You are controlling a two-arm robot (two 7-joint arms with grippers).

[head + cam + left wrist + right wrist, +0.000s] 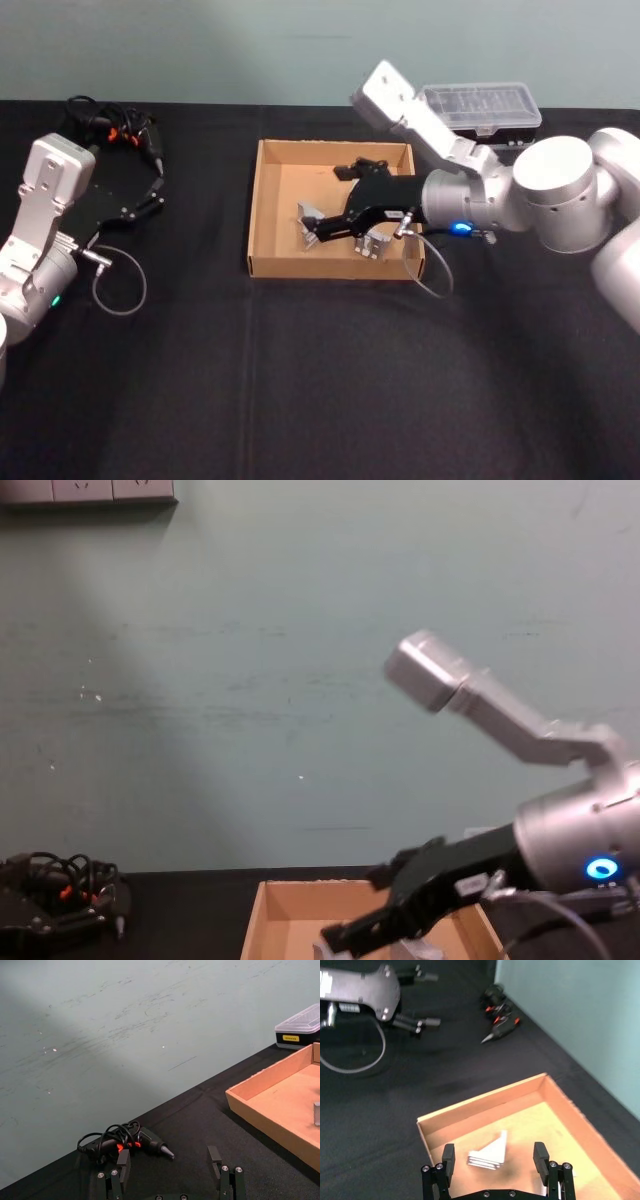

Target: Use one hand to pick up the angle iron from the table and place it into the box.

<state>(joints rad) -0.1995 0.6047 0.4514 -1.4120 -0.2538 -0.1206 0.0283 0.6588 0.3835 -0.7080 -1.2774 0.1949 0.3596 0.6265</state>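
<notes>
The tan cardboard box sits mid-table on the black table. A silver angle iron lies on the box floor, and a second one rests near the front right corner. My right gripper reaches into the box from the right and hovers just over the first piece. In the right wrist view that gripper is open, and the angle iron lies flat on the cardboard below the gap, untouched. My left gripper is parked open at the far left.
A black tool with red marks and a coiled cord lies at the back left, near the left gripper. A clear-lidded plastic case stands behind the box at the right. A grey cable loop rests by the left arm.
</notes>
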